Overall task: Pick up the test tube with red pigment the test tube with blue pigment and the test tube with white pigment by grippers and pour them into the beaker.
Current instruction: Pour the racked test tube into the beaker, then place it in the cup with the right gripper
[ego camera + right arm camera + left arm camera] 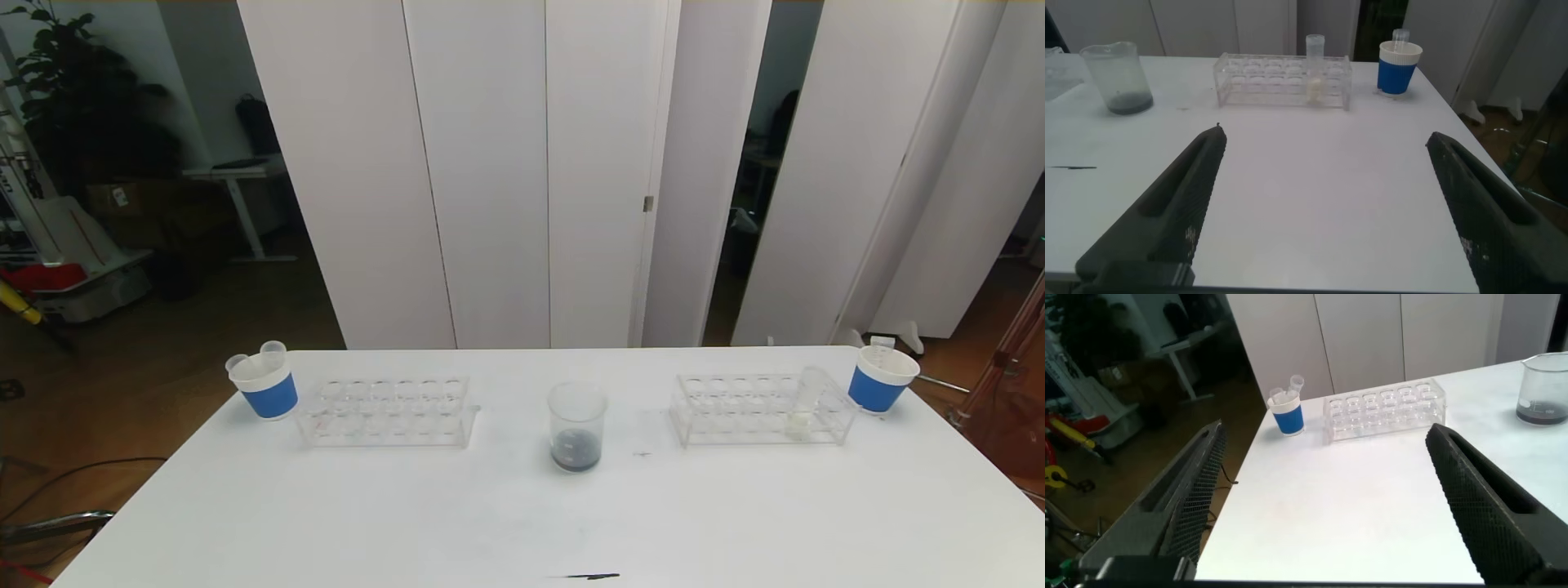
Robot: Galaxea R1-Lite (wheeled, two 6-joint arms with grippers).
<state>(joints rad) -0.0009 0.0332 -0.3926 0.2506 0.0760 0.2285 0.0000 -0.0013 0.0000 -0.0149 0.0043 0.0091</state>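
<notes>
Beaker [577, 437] at the middle of the white bench [522, 523], upright, with a dark blue-grey liquid pooled at its bottom; we read this colour as a sign that blue pigment, and probably red as well, has already been poured in. The test tube with white pigment [804, 404] stands tilted in the clear rack [763, 412] on the robot's right, pale milky liquid at its foot, and appears untouched. It is the only tube we see in that rack. The second clear rack [388, 412], on the robot's left, holds no tube that we can make out. A blue-and-white paper cup [265, 388] beside the left rack carries what look like emptied tubes, and a matching cup [882, 380] beside the right rack holds at least one more; whether these are the spent red and blue tubes we cannot tell.

Both arms are drawn back at the near edge of the bench, outside the head view. The left hand [1323, 506] has its fingers spread wide and grasps nothing, as does the right hand [1323, 212], which faces the right rack from well apart.

We judge the task largely done: what remains is to lift the white tube, tip it into the beaker, and set it aside.
</notes>
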